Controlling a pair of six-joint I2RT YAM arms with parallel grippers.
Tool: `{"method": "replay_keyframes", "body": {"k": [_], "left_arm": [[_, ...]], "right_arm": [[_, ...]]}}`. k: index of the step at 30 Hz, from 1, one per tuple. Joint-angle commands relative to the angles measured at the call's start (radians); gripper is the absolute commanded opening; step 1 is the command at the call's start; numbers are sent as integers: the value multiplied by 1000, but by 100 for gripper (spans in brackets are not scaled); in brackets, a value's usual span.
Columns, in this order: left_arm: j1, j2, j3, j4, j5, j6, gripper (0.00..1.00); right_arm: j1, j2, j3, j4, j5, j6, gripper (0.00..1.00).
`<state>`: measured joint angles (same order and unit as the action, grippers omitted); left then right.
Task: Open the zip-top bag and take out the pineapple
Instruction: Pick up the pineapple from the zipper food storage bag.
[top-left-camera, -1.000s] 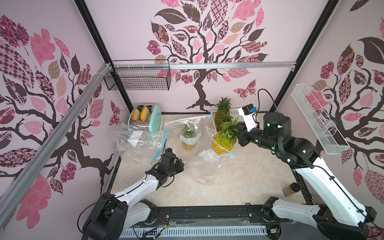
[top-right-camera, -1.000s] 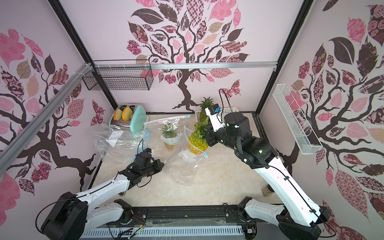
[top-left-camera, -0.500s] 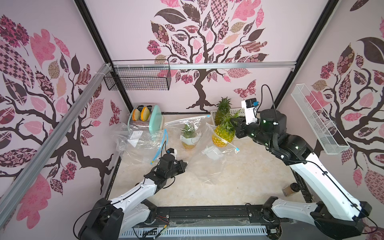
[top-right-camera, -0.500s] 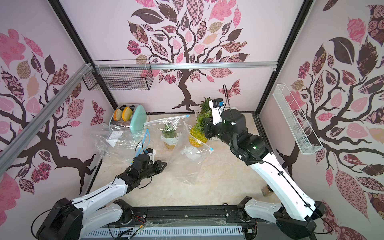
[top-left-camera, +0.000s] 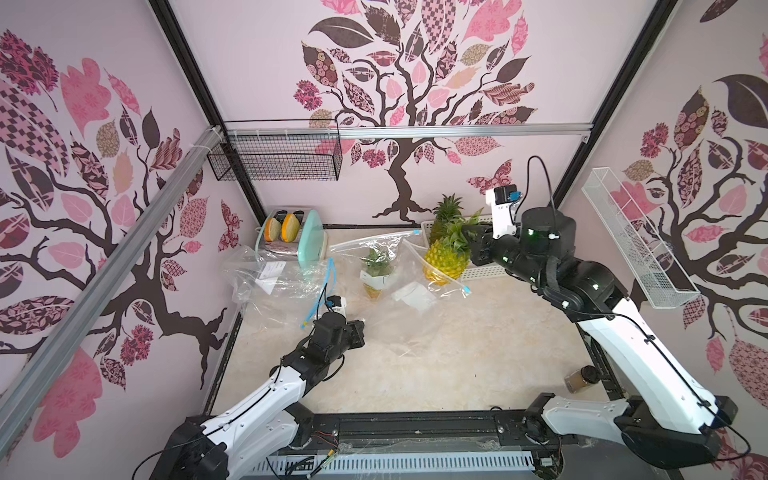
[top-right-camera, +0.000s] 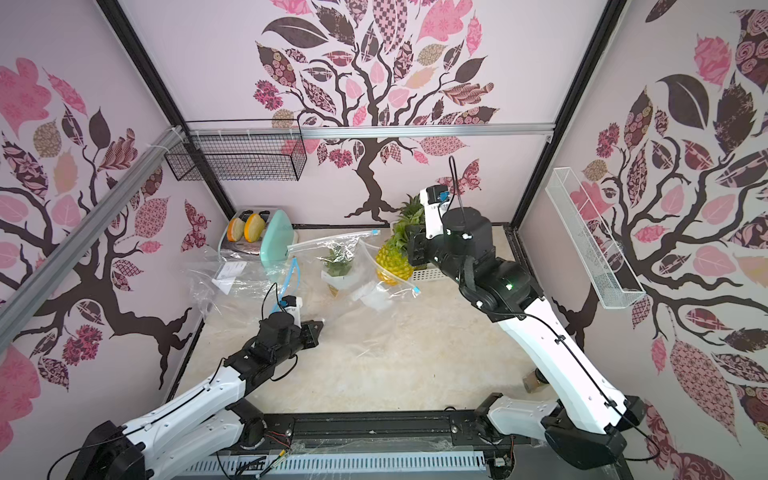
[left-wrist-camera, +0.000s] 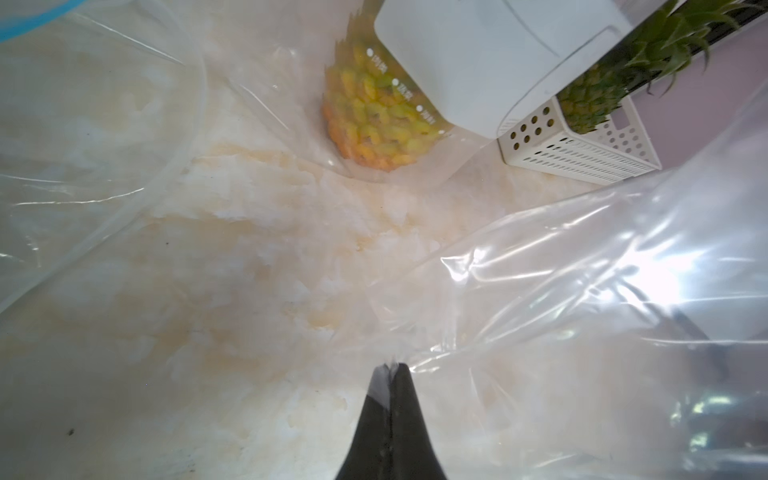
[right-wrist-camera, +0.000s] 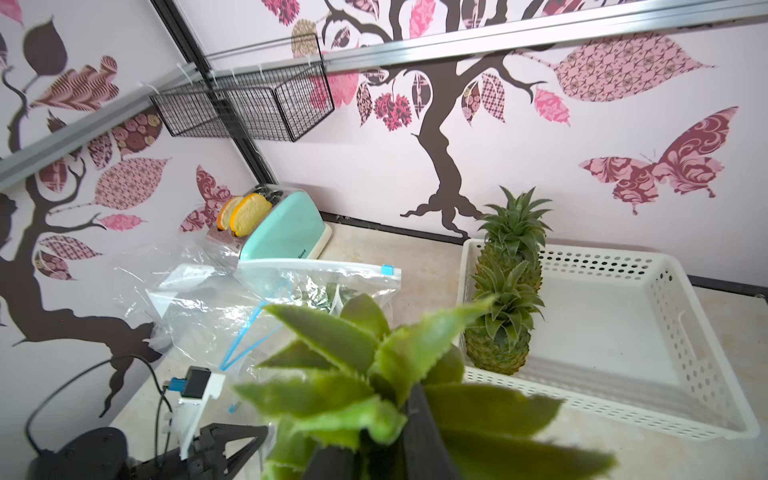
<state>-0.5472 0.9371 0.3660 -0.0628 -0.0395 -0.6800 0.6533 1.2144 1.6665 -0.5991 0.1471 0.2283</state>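
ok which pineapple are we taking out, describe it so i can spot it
Find the white perforated plastic basket at the back right of the beige marbled table. On its side toward the table's middle hangs a bright yellow pineapple, gripped by its green crown in the right tool, base in a clear zip-top bag. The two pineapples standing in the basket are dull green.

The one-o'clock pineapple is scaly yellow with a green crown, the zip-top bag clear with a blue slider, the tabletop marbled cream, the basket perforated white, the eleven-o'clock toaster mint, the walls pink with brown trees.
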Motion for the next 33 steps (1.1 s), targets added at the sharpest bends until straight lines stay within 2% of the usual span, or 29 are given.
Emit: {"method": "replay_keyframes", "body": {"k": [1,5,10,18,24,29,33], "left_arm": [[-1,59,26,-100,-78,11,0],[-2,141,91,-124,-22,32,0],[-2,148,99,-90,26,22,0],[-10,173,96,-60,62,11,0],[-115,209,114,0,69,0,0],[-216,207,142,3,16,-10,0],[-239,240,159,-28,-2,-13,0]], "right_arm": [[-5,-55,73,82,28,-22,0],[-5,-85,50,98,29,-34,0],[-6,-137,-1,152,3,-23,0],[-6,-142,36,179,-136,12,0],[-7,-104,31,222,-195,40,0],[-7,-58,31,260,-210,54,0],[-9,-32,61,284,-242,60,0]]}}
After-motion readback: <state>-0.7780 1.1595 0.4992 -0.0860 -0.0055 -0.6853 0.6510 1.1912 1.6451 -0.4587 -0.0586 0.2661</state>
